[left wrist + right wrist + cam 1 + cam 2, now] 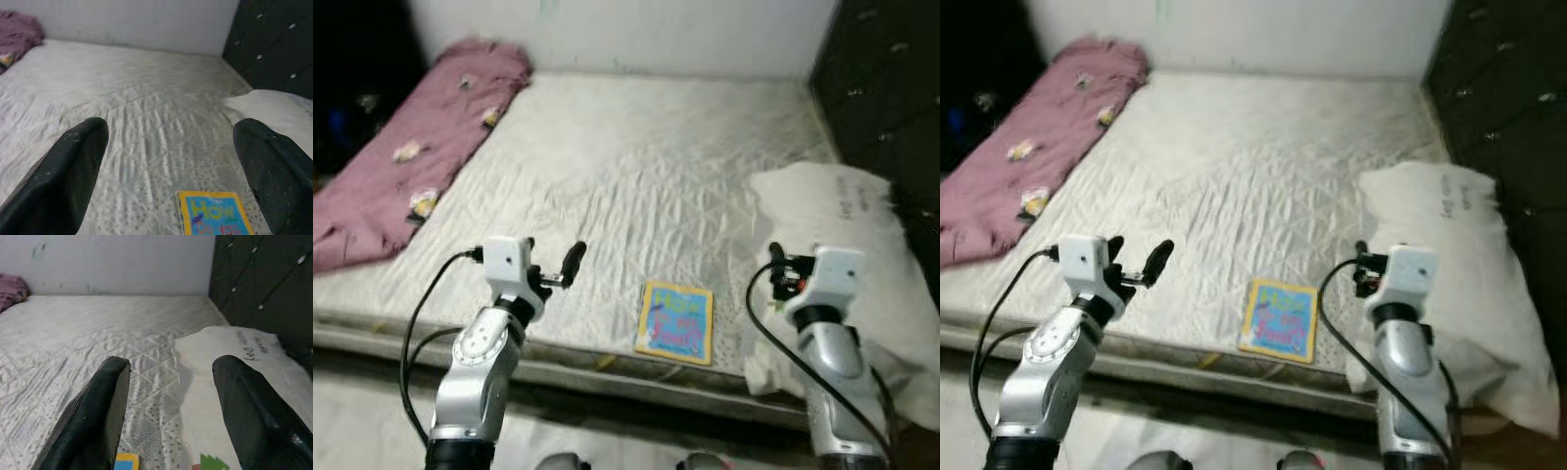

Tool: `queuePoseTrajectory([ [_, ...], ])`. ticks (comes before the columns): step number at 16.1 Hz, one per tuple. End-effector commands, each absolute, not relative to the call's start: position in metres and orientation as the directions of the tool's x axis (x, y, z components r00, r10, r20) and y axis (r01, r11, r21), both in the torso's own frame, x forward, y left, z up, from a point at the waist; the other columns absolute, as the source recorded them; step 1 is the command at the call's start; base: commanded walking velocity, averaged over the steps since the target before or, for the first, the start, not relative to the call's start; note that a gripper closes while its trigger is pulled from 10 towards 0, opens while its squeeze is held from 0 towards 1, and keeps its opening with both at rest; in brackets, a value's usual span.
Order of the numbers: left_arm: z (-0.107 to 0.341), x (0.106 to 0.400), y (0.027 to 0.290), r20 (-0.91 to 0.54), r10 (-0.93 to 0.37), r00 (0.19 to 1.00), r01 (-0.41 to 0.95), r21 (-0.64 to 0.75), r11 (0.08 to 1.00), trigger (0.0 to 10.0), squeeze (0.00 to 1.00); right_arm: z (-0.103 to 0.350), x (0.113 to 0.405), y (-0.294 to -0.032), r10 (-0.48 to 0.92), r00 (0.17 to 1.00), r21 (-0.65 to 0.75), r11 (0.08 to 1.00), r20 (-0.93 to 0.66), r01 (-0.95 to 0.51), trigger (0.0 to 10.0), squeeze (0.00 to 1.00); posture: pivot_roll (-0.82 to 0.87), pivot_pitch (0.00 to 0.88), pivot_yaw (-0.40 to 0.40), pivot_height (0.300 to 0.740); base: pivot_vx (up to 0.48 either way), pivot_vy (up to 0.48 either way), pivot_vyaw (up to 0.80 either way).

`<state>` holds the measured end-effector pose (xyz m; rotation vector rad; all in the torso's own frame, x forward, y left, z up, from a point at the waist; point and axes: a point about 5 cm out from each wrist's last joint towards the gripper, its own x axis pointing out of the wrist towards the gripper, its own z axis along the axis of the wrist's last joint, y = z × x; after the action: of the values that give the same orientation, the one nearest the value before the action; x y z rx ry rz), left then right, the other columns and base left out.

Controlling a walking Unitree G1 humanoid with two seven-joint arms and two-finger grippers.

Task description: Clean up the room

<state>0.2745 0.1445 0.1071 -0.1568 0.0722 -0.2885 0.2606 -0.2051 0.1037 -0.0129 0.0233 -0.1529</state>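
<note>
Between the two pincers, near the bed's front edge, a yellow-bordered blue picture book (675,321) lies flat on the white quilted mattress (636,166). Left pincer (556,268) hovers just left of the book, fingers spread apart and holding nothing. Right pincer (168,418) hovers to the book's right, also spread and empty, beside a white pillow (847,211). Far beyond the left pincer, a mauve blanket (411,147) lies along the mattress edge.
</note>
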Motion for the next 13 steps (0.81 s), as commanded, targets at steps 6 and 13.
queuePoseTrajectory([
  [6, 0.1085, 0.2741, 0.1563, -0.060, -0.268, 0.962, 0.256, -0.153, 0.954, 10.0, 0.00, 0.1072, 0.2629, -0.1957, -0.120, 0.993, -0.002, 0.993, -0.011, 0.120, 10.0, 0.00, -0.07, 0.000, 0.055, 0.740, 0.000, 0.480, -0.48],
  [13, 0.1140, 0.2721, 0.1527, 0.001, -0.313, 0.950, 0.310, -0.148, 0.939, 10.0, 0.00, 0.1050, 0.2609, -0.1967, -0.113, 0.993, -0.002, 0.994, -0.021, 0.113, 10.0, 0.00, -0.08, 0.000, 0.057, 0.740, 0.000, 0.206, 0.00],
])
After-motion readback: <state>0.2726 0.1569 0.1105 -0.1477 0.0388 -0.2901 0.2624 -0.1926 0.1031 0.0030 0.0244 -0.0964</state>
